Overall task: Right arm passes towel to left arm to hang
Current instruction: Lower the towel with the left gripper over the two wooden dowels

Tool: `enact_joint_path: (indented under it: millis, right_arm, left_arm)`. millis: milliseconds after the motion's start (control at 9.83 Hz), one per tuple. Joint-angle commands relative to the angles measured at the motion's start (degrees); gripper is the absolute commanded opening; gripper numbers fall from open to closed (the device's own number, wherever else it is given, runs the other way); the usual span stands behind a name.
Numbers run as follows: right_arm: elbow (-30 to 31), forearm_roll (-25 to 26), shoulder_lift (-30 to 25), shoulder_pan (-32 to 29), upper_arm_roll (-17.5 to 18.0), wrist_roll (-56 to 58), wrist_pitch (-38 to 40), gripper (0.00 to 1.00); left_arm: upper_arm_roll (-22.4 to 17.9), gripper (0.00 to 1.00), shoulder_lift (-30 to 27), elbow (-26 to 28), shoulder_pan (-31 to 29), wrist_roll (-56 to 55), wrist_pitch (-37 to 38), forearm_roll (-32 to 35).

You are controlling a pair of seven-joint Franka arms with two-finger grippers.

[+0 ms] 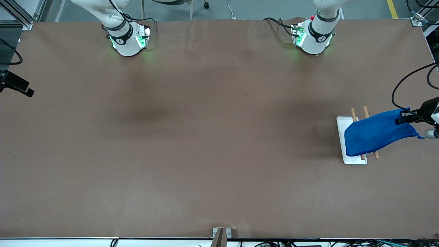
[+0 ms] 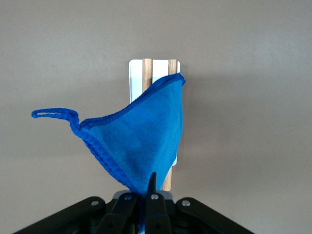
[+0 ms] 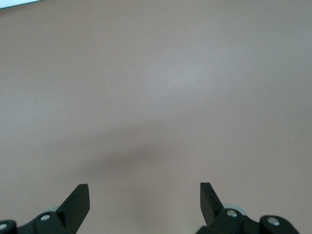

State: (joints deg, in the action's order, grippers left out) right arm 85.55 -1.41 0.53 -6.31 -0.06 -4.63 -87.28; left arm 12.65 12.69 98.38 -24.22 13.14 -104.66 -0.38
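Observation:
The bright blue towel (image 1: 374, 133) hangs from my left gripper (image 1: 406, 118), which is shut on one corner of it at the left arm's end of the table. The cloth drapes over a rack with a white base (image 1: 343, 137) and two wooden rods (image 1: 353, 113). In the left wrist view the towel (image 2: 141, 141) spreads from my shut left gripper (image 2: 146, 192) across the rack (image 2: 136, 73), and its small loop (image 2: 53, 113) sticks out to one side. My right gripper (image 3: 145, 195) is open and empty over bare table. Two white arms show at the far edge in the front view.
The left arm's base (image 1: 313, 36) is out of the front camera's view. My black right gripper is at the right arm's end. A black cable (image 1: 401, 85) loops above the rack. A metal bracket (image 1: 221, 233) sits at the nearest edge.

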Motion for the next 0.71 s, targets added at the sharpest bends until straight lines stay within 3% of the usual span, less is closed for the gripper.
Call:
enact_joint_path:
  millis: [0,611]
  right_arm:
    - [0.49,-1.23,-0.89,-0.46,0.06,0.06,0.35,1.0]
    - [0.49,-1.23,-0.89,-0.89,0.06,0.24,1.06,1.0]
  left_arm:
    - [0.1,0.0,1.71,2.69,-0.39,0.4,-2.99,1.95]
    - [-0.34,0.01,5.41,3.3,-2.76,2.77,-5.02,4.68]
